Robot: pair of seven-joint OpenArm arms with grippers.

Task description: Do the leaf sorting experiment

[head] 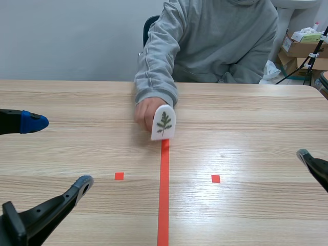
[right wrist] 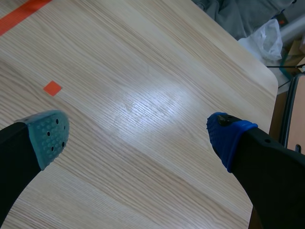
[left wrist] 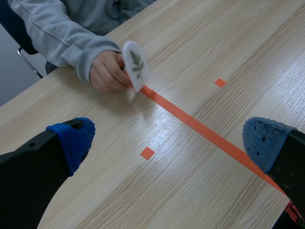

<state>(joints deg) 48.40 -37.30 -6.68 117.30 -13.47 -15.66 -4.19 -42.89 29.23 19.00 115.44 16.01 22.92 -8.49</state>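
The leaf card (head: 163, 123) is held by a hand (head: 145, 114), well apart from the left end effector (left wrist: 167, 138) and the right end effector (right wrist: 138, 133), both released. A wooden worktop (head: 246, 118) is seen, with boxes (head: 300, 50) behind.

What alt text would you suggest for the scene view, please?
A person's hand holds a white leaf card at the far end of the tape line. The open left claw sits low left; the right claw shows at right.
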